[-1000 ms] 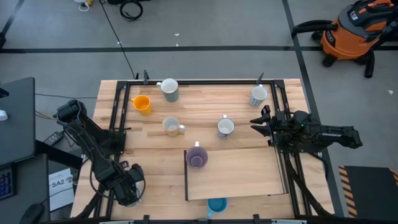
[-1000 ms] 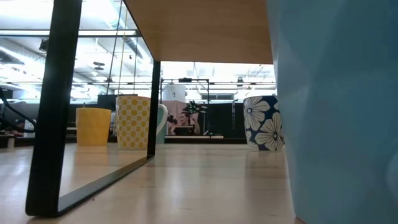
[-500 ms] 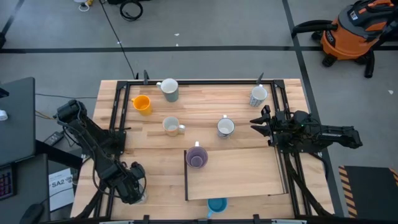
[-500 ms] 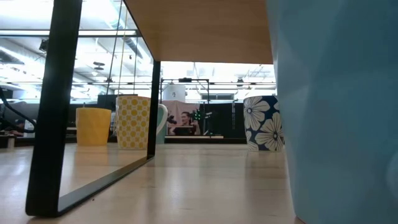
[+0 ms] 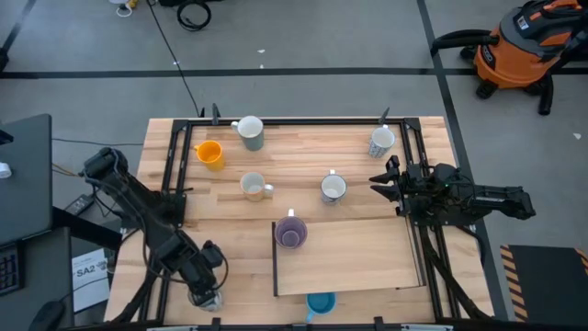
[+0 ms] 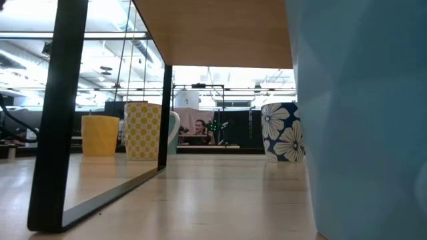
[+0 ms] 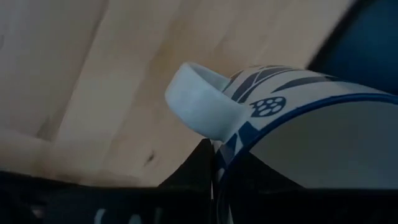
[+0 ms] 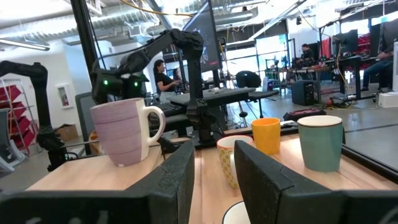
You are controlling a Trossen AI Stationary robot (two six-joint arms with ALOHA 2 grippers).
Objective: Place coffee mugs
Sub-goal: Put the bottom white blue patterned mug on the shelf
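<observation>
My left gripper point(image 5: 204, 287) is at the table's near left corner, shut on a white mug with a blue pattern point(image 7: 292, 93), which shows just below it point(image 5: 204, 300). An orange mug point(image 5: 210, 154), a grey-green mug point(image 5: 250, 131), a yellow-patterned mug point(image 5: 254, 187), a white mug point(image 5: 333, 188) and a flowered mug point(image 5: 381, 142) stand on the table. A purple mug point(image 5: 292, 231) stands on the raised wooden shelf point(image 5: 358, 262). A blue mug point(image 5: 321, 302) stands at the near edge. My right gripper point(image 5: 384, 180) waits open at the table's right side. My left gripper holds the patterned mug by its blue rim point(image 7: 219, 163), right beside the handle point(image 7: 199, 102). One finger point(image 7: 189, 171) stands outside the wall and the other seems to be inside. The fingers come steeply from above. Whether the mug's base is clear of the table does not show.
The shelf's black leg point(image 6: 67, 113) stands on the table near the purple mug's corner. Black frame rails point(image 5: 175, 156) run along the table's left and right sides. The blue mug point(image 6: 360, 120) fills the right of the low view.
My left gripper has moved a little up and toward the table's near edge. The patterned mug, partly seen below it before, now shows under the fingers. The right arm has kept still.
</observation>
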